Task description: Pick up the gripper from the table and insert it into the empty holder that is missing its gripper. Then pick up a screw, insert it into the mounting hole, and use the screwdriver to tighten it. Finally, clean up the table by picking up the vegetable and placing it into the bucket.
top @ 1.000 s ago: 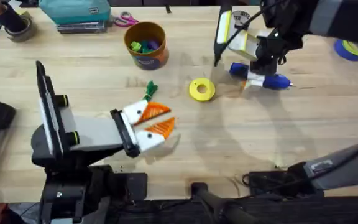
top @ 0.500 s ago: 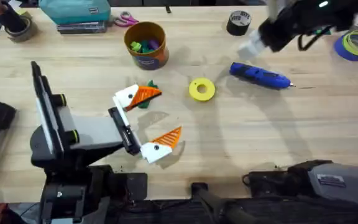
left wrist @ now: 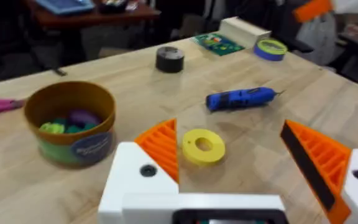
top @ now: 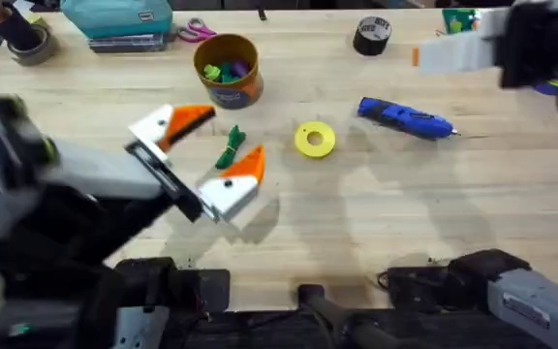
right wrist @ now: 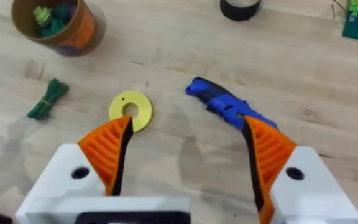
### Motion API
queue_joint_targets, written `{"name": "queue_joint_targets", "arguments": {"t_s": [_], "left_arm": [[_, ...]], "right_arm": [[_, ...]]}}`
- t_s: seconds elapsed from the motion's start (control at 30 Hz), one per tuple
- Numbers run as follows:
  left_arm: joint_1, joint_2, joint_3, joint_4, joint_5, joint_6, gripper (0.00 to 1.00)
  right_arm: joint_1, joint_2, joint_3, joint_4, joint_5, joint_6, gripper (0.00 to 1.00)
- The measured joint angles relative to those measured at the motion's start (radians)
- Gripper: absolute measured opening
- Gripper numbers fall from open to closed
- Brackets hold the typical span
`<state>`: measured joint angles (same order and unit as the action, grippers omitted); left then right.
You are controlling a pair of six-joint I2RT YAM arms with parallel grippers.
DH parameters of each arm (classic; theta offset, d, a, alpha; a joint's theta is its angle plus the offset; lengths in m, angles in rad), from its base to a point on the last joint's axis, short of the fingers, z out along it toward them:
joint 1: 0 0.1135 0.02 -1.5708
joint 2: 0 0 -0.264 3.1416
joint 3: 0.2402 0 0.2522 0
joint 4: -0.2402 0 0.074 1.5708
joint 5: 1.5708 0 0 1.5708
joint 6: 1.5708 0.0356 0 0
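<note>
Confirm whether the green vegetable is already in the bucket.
No: the vegetable lies on the table well below the left gripper fingers, apart from the bucket.

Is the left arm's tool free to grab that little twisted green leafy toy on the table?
Probably yes: the left tool is open, its orange pads high above the green leafy toy, with nothing between.

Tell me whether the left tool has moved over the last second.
Yes. The left tool has opened and swung up toward the bucket; its fingers are now well above the vegetable.
</note>
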<state>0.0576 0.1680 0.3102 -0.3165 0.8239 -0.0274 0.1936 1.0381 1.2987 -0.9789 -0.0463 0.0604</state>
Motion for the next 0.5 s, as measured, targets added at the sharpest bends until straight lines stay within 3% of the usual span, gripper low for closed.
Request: {"name": "queue_joint_targets", "arguments": {"t_s": [0.27, 0.5], "left_arm": [[0.0, 0.32, 0.375, -0.381, -0.18, 0.083, 0.985], [0.0, 0.571, 0.574, -0.636, -0.359, 0.102, 0.985]], "right_arm": [[0.0, -0.193, -0.061, -0.102, 0.003, 0.007, 0.995], [0.0, -0.271, -0.216, -0.178, 0.005, -0.013, 0.996]]}}
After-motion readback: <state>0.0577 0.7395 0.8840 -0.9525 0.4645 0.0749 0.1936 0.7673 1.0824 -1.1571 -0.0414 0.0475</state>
